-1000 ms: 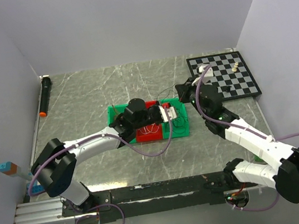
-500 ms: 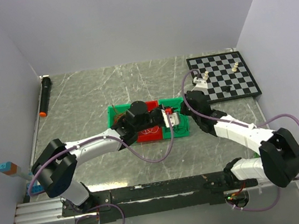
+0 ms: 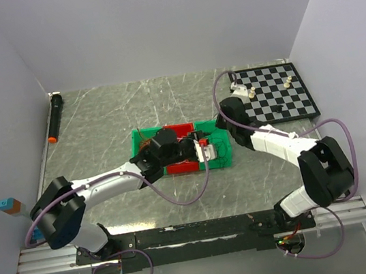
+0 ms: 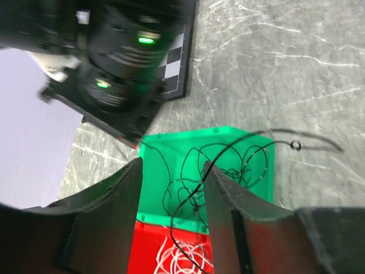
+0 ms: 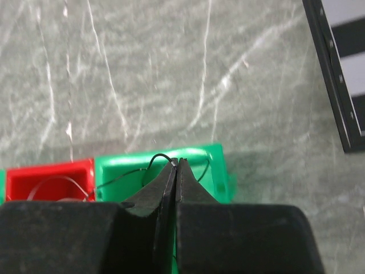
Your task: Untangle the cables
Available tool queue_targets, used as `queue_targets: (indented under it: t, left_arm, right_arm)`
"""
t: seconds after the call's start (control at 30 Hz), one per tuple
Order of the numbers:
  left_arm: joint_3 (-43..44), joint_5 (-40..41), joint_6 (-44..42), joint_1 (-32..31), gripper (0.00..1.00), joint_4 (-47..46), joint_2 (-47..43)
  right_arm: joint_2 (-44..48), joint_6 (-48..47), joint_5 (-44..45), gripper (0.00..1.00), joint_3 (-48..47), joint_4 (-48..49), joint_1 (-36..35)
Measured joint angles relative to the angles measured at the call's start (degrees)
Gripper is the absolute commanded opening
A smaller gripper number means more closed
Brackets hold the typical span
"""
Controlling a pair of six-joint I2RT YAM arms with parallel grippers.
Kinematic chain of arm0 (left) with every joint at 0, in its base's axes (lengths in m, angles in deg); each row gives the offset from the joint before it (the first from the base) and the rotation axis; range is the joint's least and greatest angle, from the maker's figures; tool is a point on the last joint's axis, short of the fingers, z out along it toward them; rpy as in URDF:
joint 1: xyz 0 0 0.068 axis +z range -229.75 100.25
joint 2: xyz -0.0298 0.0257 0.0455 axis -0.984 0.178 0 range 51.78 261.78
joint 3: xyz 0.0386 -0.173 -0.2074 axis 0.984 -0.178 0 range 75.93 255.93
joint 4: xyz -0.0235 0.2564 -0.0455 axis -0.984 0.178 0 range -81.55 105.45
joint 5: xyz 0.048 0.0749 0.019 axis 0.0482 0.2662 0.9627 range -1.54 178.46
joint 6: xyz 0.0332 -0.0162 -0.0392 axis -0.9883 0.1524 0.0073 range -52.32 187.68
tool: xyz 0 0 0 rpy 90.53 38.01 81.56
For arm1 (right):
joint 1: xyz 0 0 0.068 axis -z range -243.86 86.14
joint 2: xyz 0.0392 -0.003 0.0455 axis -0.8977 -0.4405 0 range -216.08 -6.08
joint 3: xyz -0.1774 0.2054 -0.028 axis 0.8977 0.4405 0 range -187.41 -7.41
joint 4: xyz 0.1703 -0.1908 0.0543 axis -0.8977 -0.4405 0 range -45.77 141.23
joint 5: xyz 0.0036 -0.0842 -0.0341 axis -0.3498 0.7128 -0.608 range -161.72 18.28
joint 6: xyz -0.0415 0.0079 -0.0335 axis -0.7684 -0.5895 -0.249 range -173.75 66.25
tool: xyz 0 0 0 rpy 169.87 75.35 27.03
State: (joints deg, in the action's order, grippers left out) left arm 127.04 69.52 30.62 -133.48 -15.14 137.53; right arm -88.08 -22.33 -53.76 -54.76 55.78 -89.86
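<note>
In the overhead view, your left gripper (image 3: 197,150) sits over the green-and-red plastic sorting tray (image 3: 137,151) at centre frame. Its jaws, closed a second ago, now stand about half apart and hold nothing. Your right gripper (image 3: 219,129) has come down beside the black-and-white chessboard (image 3: 280,95) at upper right to the tray's right end. That looks like a release on the left while the right takes over a strand. You have one tray with three bins and two arms, and the thin brown cables (image 3: 144,141) lie in the left green bin. In the left wrist view, the thin black cables (image 4: 219,162) coil in the green bin at centre. One strand passes loose between the parted fingers, and the thin white cables (image 4: 177,260) lie in the red bin at the bottom, which makes three bundles. In the right wrist view, the jaws press shut at the green rim, mid-frame. A black strand runs into the tips and looks pinched.
</note>
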Motion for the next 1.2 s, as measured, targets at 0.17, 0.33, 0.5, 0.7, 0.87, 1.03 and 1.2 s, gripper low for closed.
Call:
queue_targets:
  t: [0.17, 0.33, 0.5, 0.7, 0.87, 1.03, 1.2]
  left_arm:
    - [-1.7, 0.5, -0.2, 0.0, 0.49, 1.1, -1.9]
    - [-1.6, 3.2, -1.9, -0.6, 0.06, 2.4, -1.8]
    - [9.1, 12.1, 0.7, -0.4, 0.01, 5.7, 6.8]
    - [21.1, 20.7, 6.3, 2.5, 0.01, 10.0, 17.1]
    - [20.5, 22.2, 9.0, 2.4, 0.13, 12.5, 17.9]
    - [22.7, 22.2, 10.4, 1.6, 0.33, 18.4, 18.8]
    - [26.7, 21.6, 11.6, 1.0, 0.70, 23.0, 20.4]
  right_arm:
    - [-2.7, -0.5, -0.2, 0.00, -4.7, 0.0, 0.7]
    - [-2.5, -1.0, -1.5, 0.12, -5.2, -0.4, 0.9]
    - [3.3, -1.0, -5.6, 0.33, -0.4, 0.4, 0.9]
    - [15.4, -1.1, -9.3, 0.59, 6.1, 0.9, 0.9]
    - [19.3, -2.1, -8.8, 0.79, 6.4, -1.4, 1.7]
    - [21.7, -2.3, -5.2, 0.83, 6.4, -5.8, 2.8]
    - [26.1, -1.0, 0.5, 0.84, 6.4, -10.9, 3.8]
